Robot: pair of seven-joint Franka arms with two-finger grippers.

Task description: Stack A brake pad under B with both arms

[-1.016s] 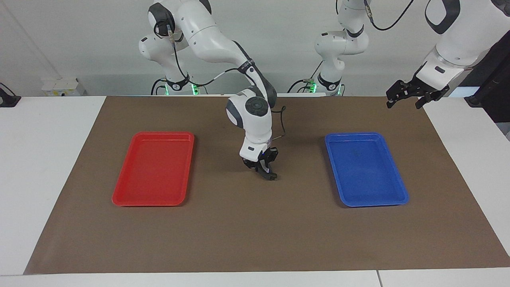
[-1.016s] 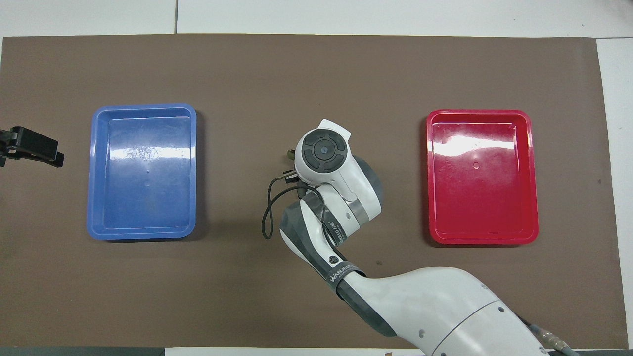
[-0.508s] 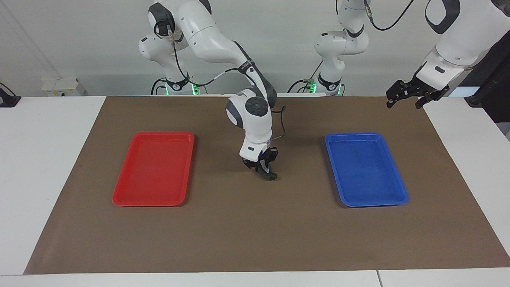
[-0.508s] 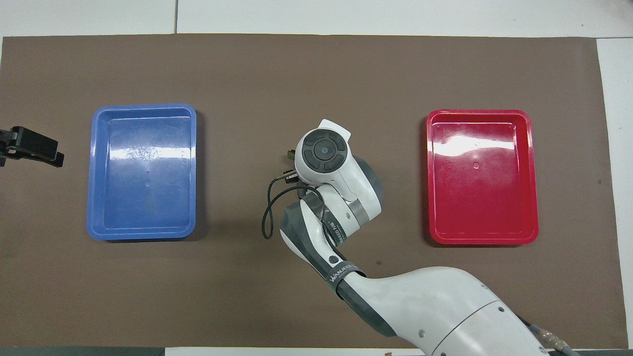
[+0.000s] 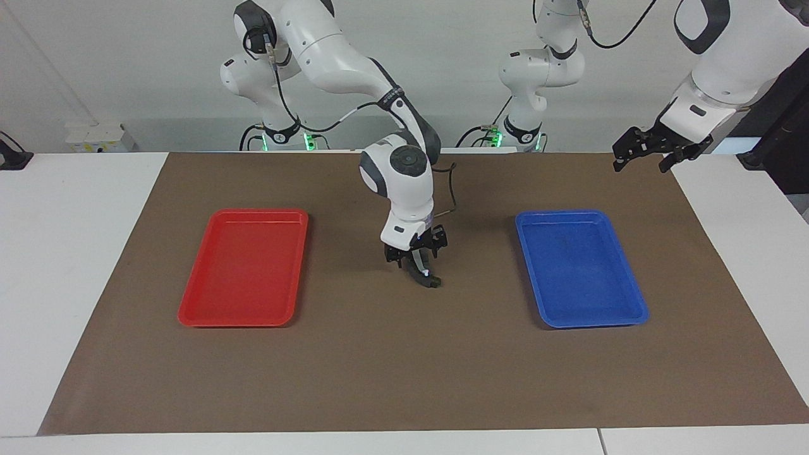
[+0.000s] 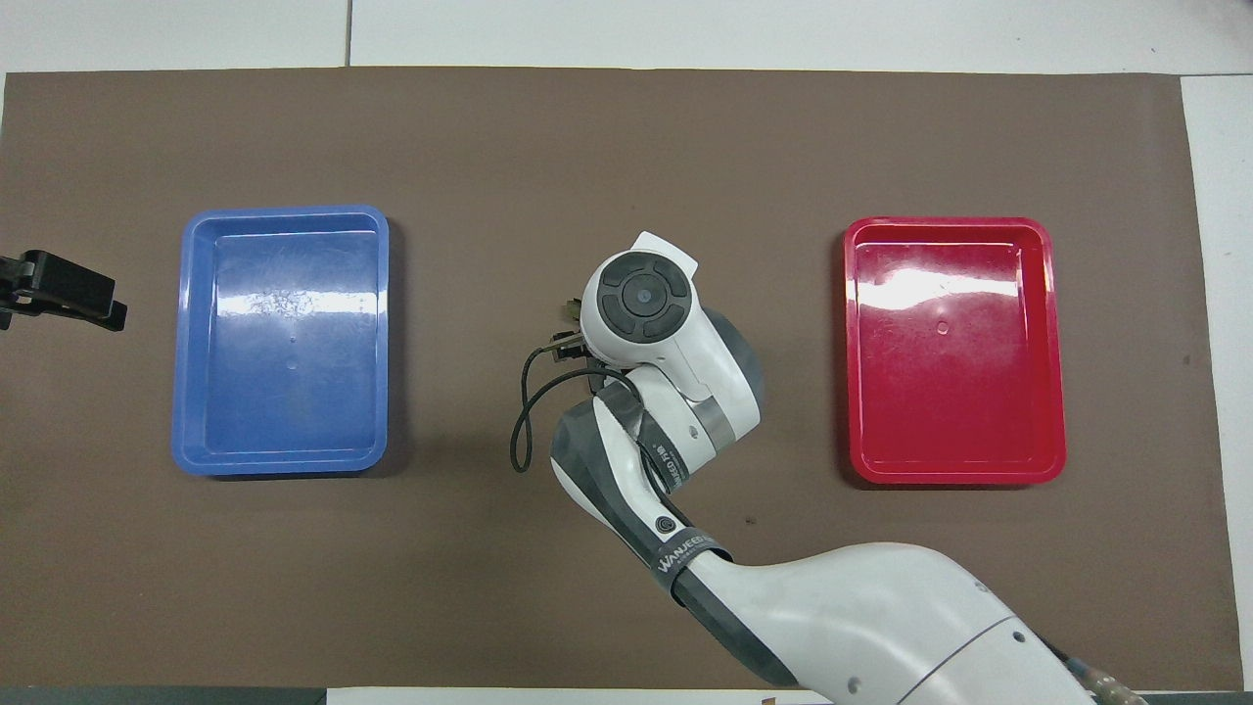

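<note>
Brown-matted worktop bore crescent brake piece B [image 5: 426, 279]; just over it the right pincer [image 5: 417, 256], fingers apart, should have risen straight to avoid nudging it, while the left pincer [image 5: 644, 153] waited well apart from it, likewise spread.

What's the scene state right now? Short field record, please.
right end effector: mid-mat, low over the brake part; contact unclear
left end effector: open, holding nothing, waiting above the mat's edge at the left arm's end
brake part: dark curved piece lying on the mat between the trays; one piece or two stacked, cannot tell
red tray: toward the right arm's end
blue tray: toward the left arm's end
overhead view: right arm hides the brake part
</note>
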